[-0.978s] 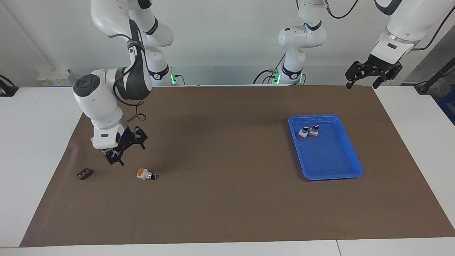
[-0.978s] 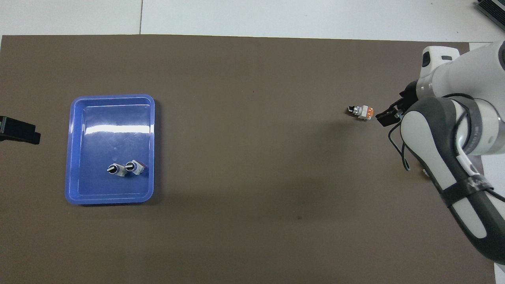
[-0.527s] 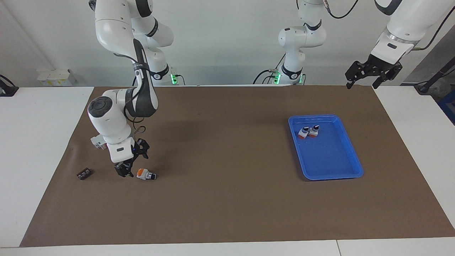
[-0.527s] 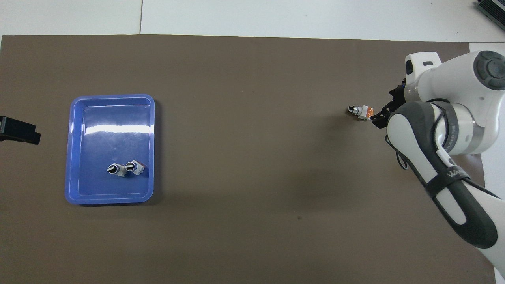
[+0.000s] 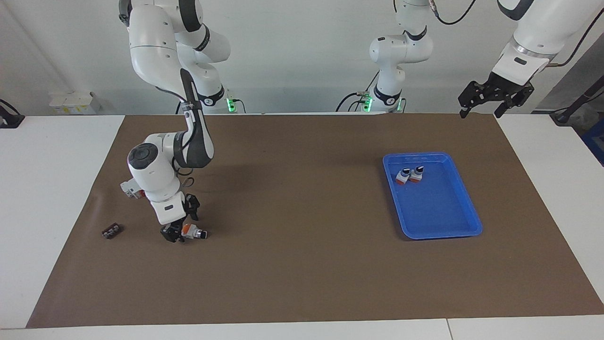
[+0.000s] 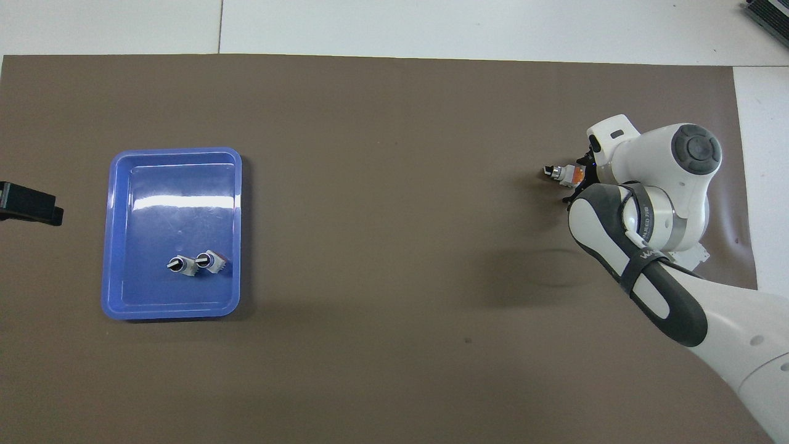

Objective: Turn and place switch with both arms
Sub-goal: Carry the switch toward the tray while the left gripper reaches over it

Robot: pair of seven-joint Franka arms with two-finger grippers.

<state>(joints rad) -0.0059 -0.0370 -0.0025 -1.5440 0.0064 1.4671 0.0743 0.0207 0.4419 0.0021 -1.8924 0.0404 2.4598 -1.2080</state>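
The right hand (image 5: pixel 181 230) is sitting at the orange end of the switch (image 5: pixel 194 232), whose long axis is pointing away from it; grip state cannot be told; the left hand (image 5: pixel 486 111), open, is waiting well apart

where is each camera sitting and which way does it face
Facing view: high across the table, looking at the robots; both arms show in part, the right hand down at the switch, the left hand waiting raised, open, off the mat's corner.
Overhead view: above the robots' end, looking steeply down; only the right arm and the left hand's tip show.
Both share the switch and blue tray.
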